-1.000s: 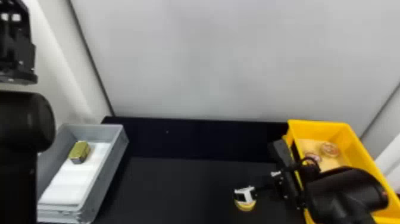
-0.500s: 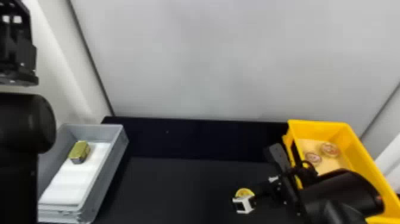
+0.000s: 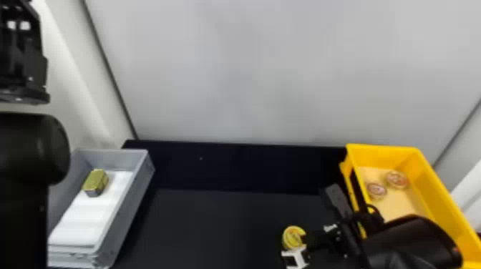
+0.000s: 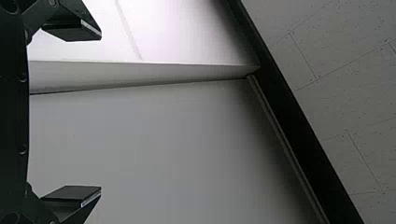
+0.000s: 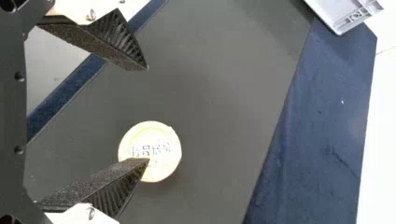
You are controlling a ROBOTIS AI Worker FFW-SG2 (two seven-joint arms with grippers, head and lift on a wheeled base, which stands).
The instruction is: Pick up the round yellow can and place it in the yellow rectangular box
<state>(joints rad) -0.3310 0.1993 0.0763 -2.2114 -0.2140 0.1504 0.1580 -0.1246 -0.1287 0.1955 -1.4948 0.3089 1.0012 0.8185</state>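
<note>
Right jaws [image 3: 308, 244] shifted nearer robot; yellow box [image 3: 384, 153] holds 2 round things [image 3: 396, 180].

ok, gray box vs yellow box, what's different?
Contents: the gray box holds one small gold block; the yellow box holds two round cans.
Bottom: white liner in the gray box, pale yellow in the yellow box.
Side: gray box left, yellow box right.
Shared: both rectangular, open-topped.

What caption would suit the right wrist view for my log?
Right gripper open, one fingertip partly covering the round yellow can on the dark tabletop.
</note>
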